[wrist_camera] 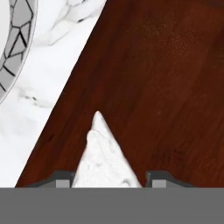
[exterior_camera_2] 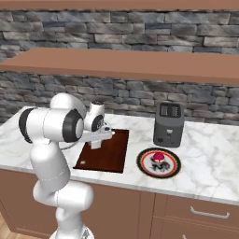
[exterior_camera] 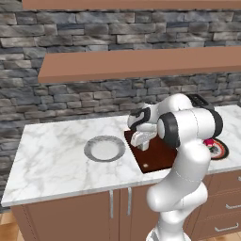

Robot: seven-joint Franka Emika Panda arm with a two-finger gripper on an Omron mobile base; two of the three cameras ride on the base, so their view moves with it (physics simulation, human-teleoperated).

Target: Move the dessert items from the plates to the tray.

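Note:
The white cake wedge (wrist_camera: 105, 157) sits between my fingertips, directly over the reddish-brown tray (wrist_camera: 166, 87). My gripper (wrist_camera: 111, 181) is shut on the wedge, low above the tray's left part (exterior_camera: 157, 157). In the right base view the gripper (exterior_camera_2: 95, 141) hangs over the tray (exterior_camera_2: 112, 156). The grey-rimmed plate (exterior_camera: 90, 149) lies bare to the tray's left, and its rim (wrist_camera: 17, 57) shows in the hand view. The pink-red cupcake (exterior_camera_2: 159, 157) stands on the dark-rimmed patterned plate (exterior_camera_2: 144, 164), right of the tray.
A dark toaster (exterior_camera_2: 168, 123) stands behind the patterned plate, near the stone wall. A wooden shelf (exterior_camera: 141, 66) runs above the marble counter (exterior_camera: 52, 155). Drawers and cabinet doors sit below the counter's front edge.

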